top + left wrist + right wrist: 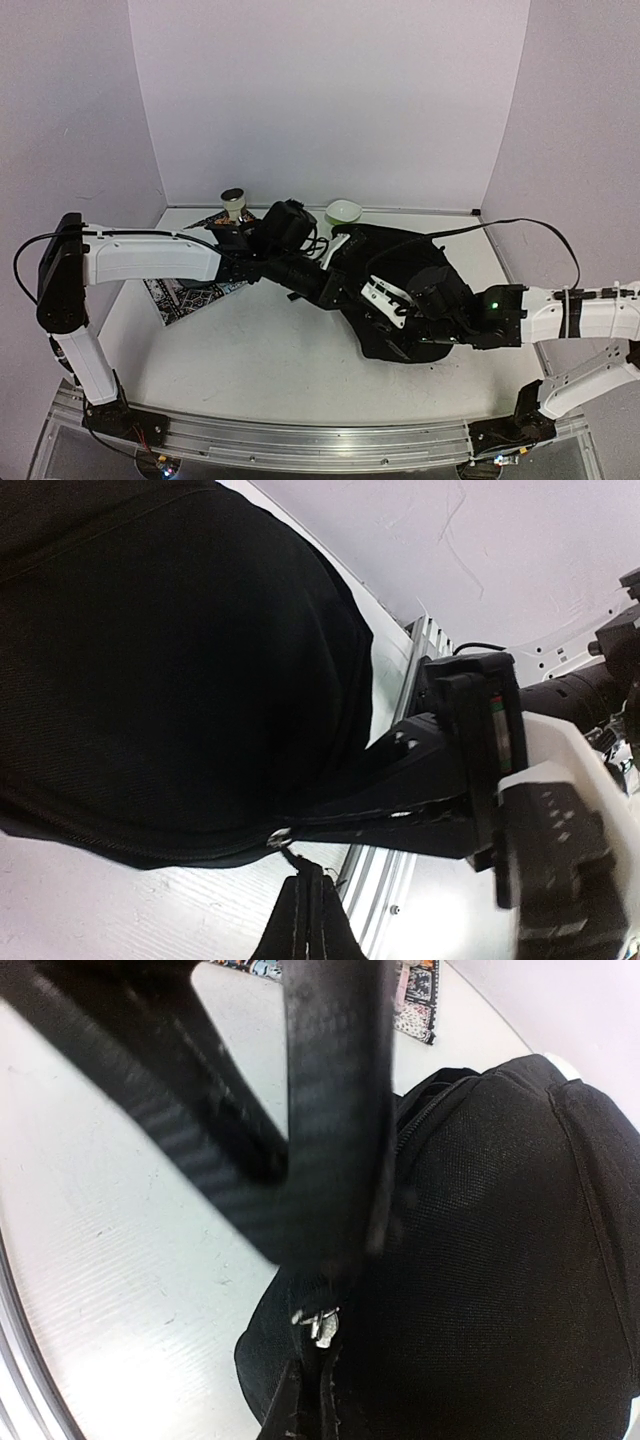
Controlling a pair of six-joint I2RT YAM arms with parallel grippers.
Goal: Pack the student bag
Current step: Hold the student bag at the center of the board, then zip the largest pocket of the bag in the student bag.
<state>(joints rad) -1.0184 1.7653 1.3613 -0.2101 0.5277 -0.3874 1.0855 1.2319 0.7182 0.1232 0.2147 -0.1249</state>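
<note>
While bag point(400, 270) lies on table point(250, 350), right of centre, both claws pinch shut on it: left claw point(308, 920) on zip tab point(290, 855), right claw point(305, 1410) on edge by zip pull point(318, 1325). No opening visible; nothing seen inside. Packing barely begun, by my guess.

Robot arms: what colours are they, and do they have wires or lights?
Both the left arm and the right arm have smooth white shells with chunky black joints and black bases. A thin black cable loops off the left one, another cable off the right. A small green light glows near the right wrist. The fingers are black.
</note>
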